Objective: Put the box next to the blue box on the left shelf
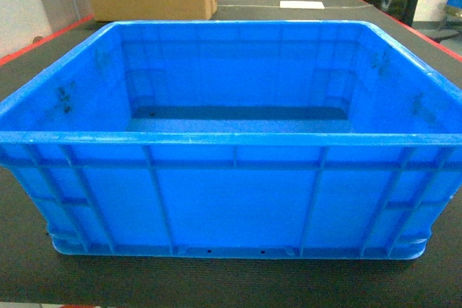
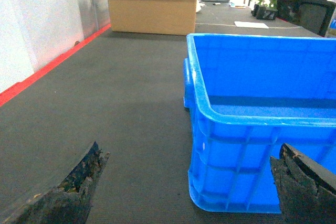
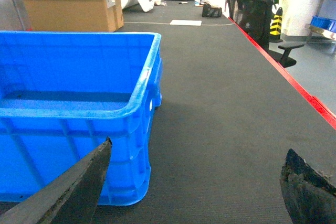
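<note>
The box [image 1: 231,200] sits empty on the table; both end effectors, left [image 2: 184,192] and right [image 3: 194,187], flank its corners, spread apart, ready to lift it.

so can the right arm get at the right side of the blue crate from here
Probably yes: the right gripper is open beside the crate, and only bare dark tabletop lies along that wall, nothing blocking.

left gripper [image 2: 186,182] and right gripper [image 3: 197,182]: jaws spread (both empty).
</note>
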Robot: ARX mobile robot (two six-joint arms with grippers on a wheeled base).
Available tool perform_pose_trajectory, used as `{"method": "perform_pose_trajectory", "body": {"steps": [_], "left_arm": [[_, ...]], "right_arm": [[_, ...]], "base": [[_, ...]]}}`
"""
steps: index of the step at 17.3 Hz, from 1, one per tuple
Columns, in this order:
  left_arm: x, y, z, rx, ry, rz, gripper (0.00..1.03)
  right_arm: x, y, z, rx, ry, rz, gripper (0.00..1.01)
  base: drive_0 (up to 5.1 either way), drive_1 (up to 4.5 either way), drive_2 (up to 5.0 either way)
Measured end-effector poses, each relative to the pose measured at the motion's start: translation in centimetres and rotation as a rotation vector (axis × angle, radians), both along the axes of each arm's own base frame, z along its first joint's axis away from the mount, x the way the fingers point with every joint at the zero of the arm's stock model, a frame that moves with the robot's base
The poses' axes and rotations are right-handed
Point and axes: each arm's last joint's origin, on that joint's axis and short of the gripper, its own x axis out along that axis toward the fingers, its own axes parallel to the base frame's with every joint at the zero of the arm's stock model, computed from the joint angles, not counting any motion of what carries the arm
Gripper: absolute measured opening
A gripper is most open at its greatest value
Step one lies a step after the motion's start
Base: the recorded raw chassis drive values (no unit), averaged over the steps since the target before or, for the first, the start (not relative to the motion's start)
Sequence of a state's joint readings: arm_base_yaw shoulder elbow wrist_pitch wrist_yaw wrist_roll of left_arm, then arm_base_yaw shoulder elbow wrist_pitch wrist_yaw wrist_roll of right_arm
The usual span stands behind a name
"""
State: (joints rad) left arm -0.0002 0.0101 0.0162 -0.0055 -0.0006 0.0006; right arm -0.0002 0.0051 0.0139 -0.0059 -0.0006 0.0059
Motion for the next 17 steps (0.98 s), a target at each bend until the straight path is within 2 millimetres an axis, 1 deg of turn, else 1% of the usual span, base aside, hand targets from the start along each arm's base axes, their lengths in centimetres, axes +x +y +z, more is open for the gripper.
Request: {"method": "perform_pose_trajectory", "body": {"steps": [4, 5, 6, 7, 10, 11, 12, 13, 14, 15, 16, 17], "left_arm": [[0.0, 0.0, 0.0, 0.0, 0.0, 0.0, 0.98], [0.0, 0.0, -0.2, 0.002, 0.024, 0.006, 0.98], [0.3, -0.2, -0.4, 0.011, 0.095, 0.023, 0.98], [0.5, -0.2, -0.4, 0.013, 0.105, 0.02, 0.98], [1.0, -0.4, 0.1, 0.013, 0.112, 0.005, 0.98], [1.4, -0.5, 0.6, 0.013, 0.1, -0.005, 0.98], [2.5, -0.5, 2.3, 0.007, 0.052, -0.014, 0.98], [4.0, -0.5, 4.4, -0.001, 0.003, -0.018, 0.98], [11.5, -1.4, 8.3, -0.026, 0.082, -0.066, 0.98], [13.8, -1.5, 8.1, -0.041, 0.169, -0.064, 0.98], [15.7, -1.7, 7.5, -0.047, 0.242, -0.065, 0.98], [20.8, -2.0, 5.9, -0.05, 0.417, -0.045, 0.98]], "right_arm": [[0.0, 0.0, 0.0, 0.0, 0.0, 0.0, 0.98], [0.0, 0.0, 0.0, 0.0, 0.001, 0.0, 0.98], [0.0, 0.1, -0.2, -0.009, 0.14, -0.052, 0.98], [0.2, 0.3, -0.2, -0.018, 0.19, -0.071, 0.98], [0.8, 0.5, 0.3, -0.032, 0.244, -0.083, 0.98], [1.2, 0.6, 0.9, -0.024, 0.247, -0.07, 0.98], [2.3, 0.8, 2.6, -0.006, 0.216, -0.045, 0.98], [3.7, 1.0, 4.9, 0.003, 0.166, -0.005, 0.98], [10.9, 1.8, 9.7, 0.021, 0.236, 0.1, 0.98], [13.3, 1.9, 9.7, 0.022, 0.314, 0.094, 0.98], [15.2, 2.0, 9.4, 0.039, 0.381, 0.098, 0.98], [21.2, 2.6, 8.3, 0.089, 0.557, 0.083, 0.98]], "base": [[0.0, 0.0, 0.0], [0.0, 0.0, 0.0], [0.0, 0.0, 0.0], [0.0, 0.0, 0.0], [0.0, 0.0, 0.0], [0.0, 0.0, 0.0], [0.0, 0.0, 0.0], [0.0, 0.0, 0.0], [0.0, 0.0, 0.0], [0.0, 0.0, 0.0], [0.0, 0.0, 0.0], [0.0, 0.0, 0.0]]}}
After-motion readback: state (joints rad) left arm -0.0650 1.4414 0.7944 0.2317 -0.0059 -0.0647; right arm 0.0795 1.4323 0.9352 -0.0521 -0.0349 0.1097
